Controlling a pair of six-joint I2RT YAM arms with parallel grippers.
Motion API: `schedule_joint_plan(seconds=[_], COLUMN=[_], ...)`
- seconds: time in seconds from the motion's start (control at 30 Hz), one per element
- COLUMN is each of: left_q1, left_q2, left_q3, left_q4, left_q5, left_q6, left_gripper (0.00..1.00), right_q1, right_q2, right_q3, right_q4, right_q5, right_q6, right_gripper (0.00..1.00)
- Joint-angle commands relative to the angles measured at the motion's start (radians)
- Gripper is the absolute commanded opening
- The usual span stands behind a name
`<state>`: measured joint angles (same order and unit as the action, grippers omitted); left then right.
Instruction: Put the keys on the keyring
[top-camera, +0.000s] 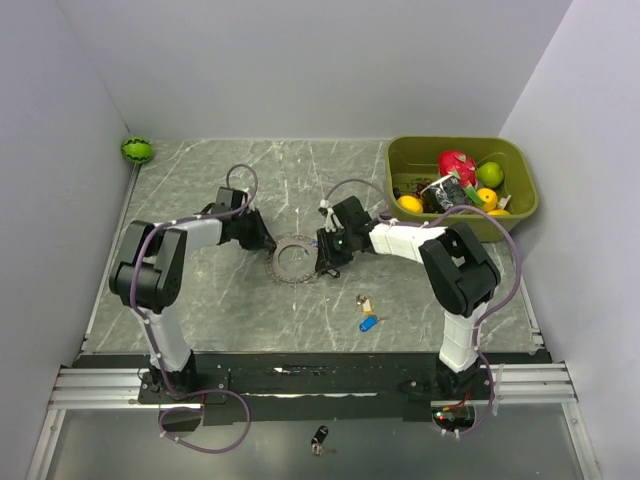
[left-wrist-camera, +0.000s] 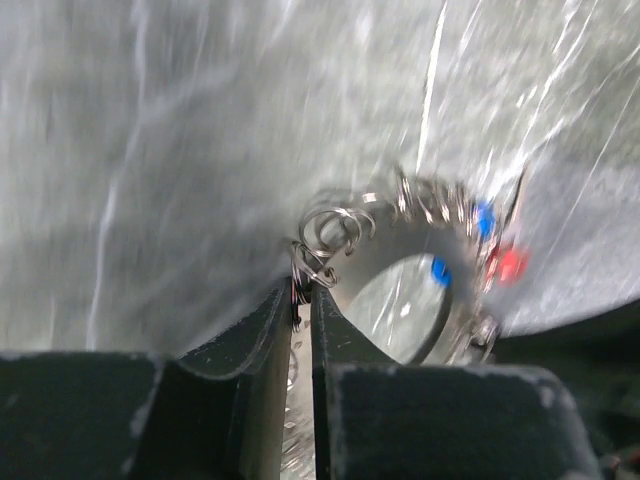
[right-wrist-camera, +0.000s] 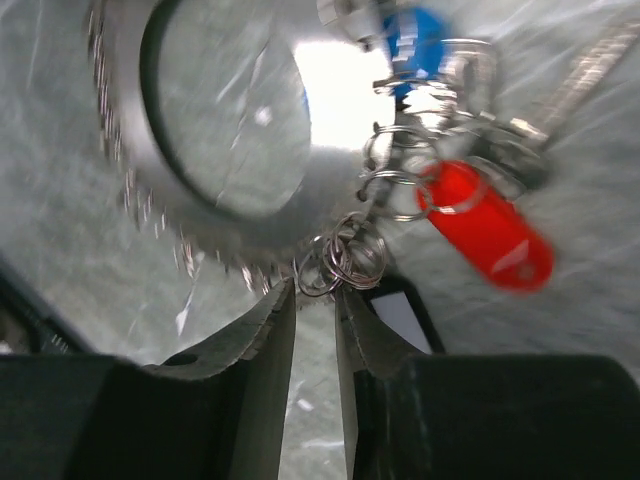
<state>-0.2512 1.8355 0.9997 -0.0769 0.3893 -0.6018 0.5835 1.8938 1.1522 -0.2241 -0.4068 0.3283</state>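
The toothed grey keyring lies flat mid-table between both grippers. My left gripper is at its left edge; in the left wrist view it is shut on a small wire split ring hanging from the keyring. My right gripper is at the right edge; its tips are closed narrowly around a bundle of small split rings by the keyring. A red-headed key and a blue-headed key hang from those rings. A tan key and a blue key lie loose.
A green bin with toy fruit stands at the back right. A green ball sits in the back left corner. A small black fob lies on the floor in front of the arm bases.
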Motion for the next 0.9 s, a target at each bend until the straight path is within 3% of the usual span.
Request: schedule_joint_plan(seconds=[0.0, 0.17, 0.27, 0.33, 0.37, 0.53, 0.87], left_q1=[-0.014, -0.022, -0.022, -0.023, -0.022, -0.023, -0.03], left_q2=[0.057, 0.091, 0.033, -0.033, -0.054, -0.202, -0.268], left_q3=[0.121, 0.169, 0.134, 0.085, 0.07, -0.055, -0.251], left_q4=[-0.066, -0.072, -0.077, -0.06, -0.055, -0.023, 0.066], left_q5=[0.002, 0.037, -0.032, -0.082, -0.089, -0.096, -0.015], left_q6=[0.056, 0.071, 0.074, 0.066, 0.063, 0.033, -0.059], left_gripper=[0.17, 0.23, 0.48, 0.57, 0.6, 0.64, 0.63], right_q1=[0.041, 0.05, 0.049, 0.049, 0.05, 0.05, 0.022], right_q2=[-0.055, -0.133, -0.202, -0.241, -0.252, -0.242, -0.05], right_q3=[-0.029, -0.1, -0.134, -0.151, -0.154, -0.118, 0.093], right_q4=[0.042, 0.12, 0.14, 0.161, 0.166, 0.149, 0.009], right_q5=[-0.147, -0.109, -0.061, -0.04, -0.03, 0.034, 0.22], right_q6=[0.028, 0.072, 0.075, 0.068, 0.066, 0.037, 0.035], right_gripper=[0.3, 0.38, 0.43, 0.47, 0.54, 0.65, 0.62])
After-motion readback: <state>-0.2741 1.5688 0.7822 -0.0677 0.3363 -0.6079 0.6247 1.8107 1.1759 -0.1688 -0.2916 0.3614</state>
